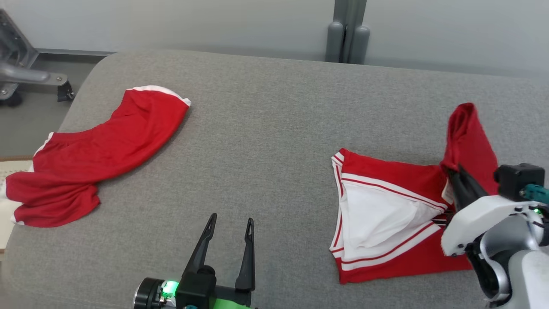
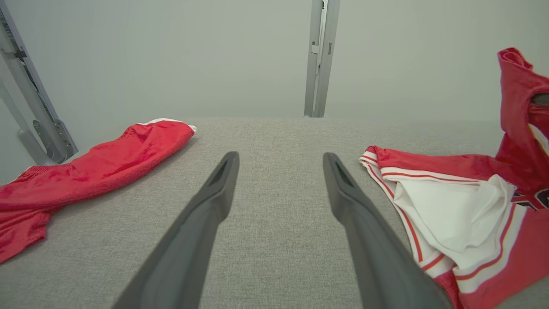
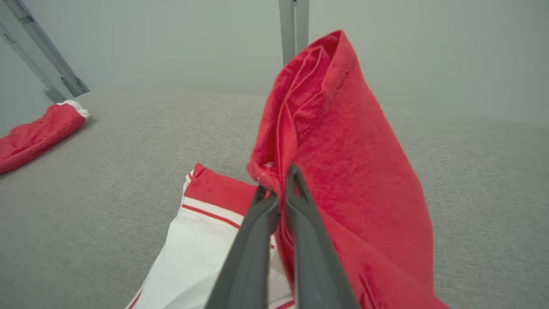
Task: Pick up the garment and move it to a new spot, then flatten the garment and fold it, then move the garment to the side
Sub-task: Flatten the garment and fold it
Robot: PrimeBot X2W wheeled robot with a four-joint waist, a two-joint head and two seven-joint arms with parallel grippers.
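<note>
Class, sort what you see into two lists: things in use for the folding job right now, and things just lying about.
In use: red-and-white jersey; right pincer shut on its raised flap; grey cushion.
Lying about: red shorts; open left pincer; metal frame.

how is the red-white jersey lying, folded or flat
Jersey partly folded, not flat: right gripper pinches its red flap up.

L gripper (image 1: 231, 217) spread wide, R gripper (image 1: 455, 171) pinched
</note>
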